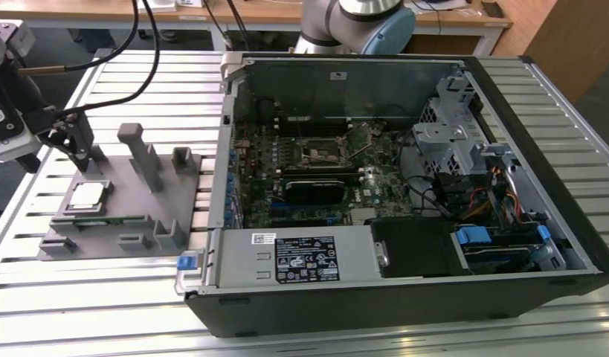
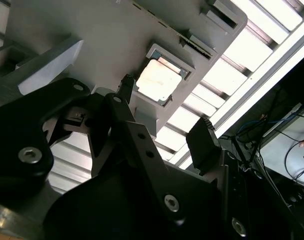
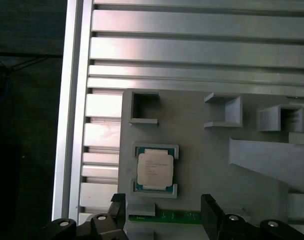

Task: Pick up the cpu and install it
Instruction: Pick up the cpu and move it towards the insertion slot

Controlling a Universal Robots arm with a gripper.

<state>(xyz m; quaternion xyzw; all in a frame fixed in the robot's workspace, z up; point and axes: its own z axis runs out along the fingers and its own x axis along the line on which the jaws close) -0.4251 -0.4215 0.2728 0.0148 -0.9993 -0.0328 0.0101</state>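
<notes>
The cpu (image 1: 88, 195), a small silver-topped square chip, lies flat in its recess on the grey holder plate (image 1: 126, 190) at the exterior view's left. In both wrist views it sits in the same framed recess (image 2: 159, 79) (image 3: 155, 169). My gripper (image 1: 58, 158) hangs open just above the plate, a little beyond the cpu and apart from it. Its two black fingers (image 2: 126, 89) stand wide apart, with nothing between them (image 3: 163, 207). The motherboard socket (image 1: 321, 152) lies inside the open computer case (image 1: 542, 186).
A long green memory stick (image 1: 101, 221) (image 3: 167, 216) lies in a slot of the holder plate beside the cpu. Grey upright posts (image 1: 140, 152) rise from the plate. Everything rests on a slatted aluminium table (image 1: 105, 297). Cables trail from the arm above.
</notes>
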